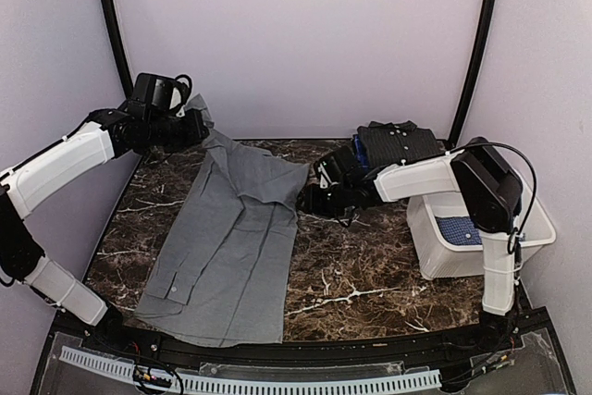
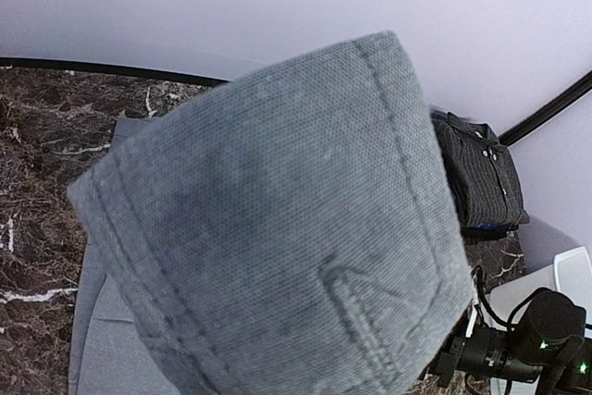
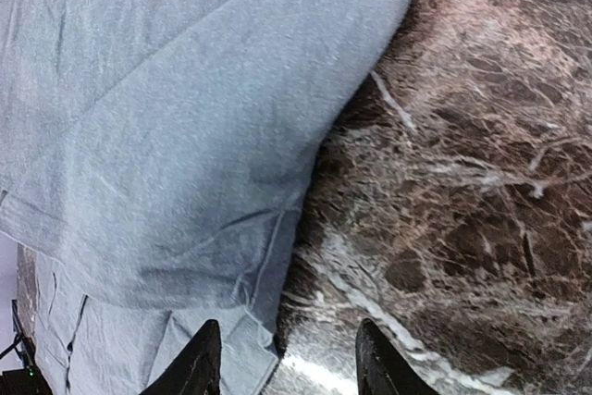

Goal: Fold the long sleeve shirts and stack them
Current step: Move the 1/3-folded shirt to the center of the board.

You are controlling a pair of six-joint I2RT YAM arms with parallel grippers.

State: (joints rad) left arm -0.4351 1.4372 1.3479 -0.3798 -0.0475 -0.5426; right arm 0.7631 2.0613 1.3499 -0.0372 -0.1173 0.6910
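Note:
The mid-grey long sleeve shirt (image 1: pixel 231 247) lies spread down the left half of the marble table (image 1: pixel 370 275). One far corner of it is lifted by my left gripper (image 1: pixel 198 125), which is shut on the cloth. In the left wrist view this grey cloth (image 2: pixel 277 228), with a stitched cuff, fills the middle of the frame and hides the fingers. My right gripper (image 1: pixel 311 195) hovers at the shirt's upper right edge. It stands open (image 3: pixel 289 369), one fingertip (image 3: pixel 199 363) over the grey shirt (image 3: pixel 166 136) and the other over bare marble, nothing between them. A blue dotted shirt (image 1: pixel 460 228) lies in the white tub (image 1: pixel 444 261).
A folded dark shirt (image 1: pixel 398 143) with white buttons sits at the back right on something blue; it also shows in the left wrist view as a dark shirt (image 2: pixel 481 173). The tub stands at the right edge. Black frame posts rise at the back corners.

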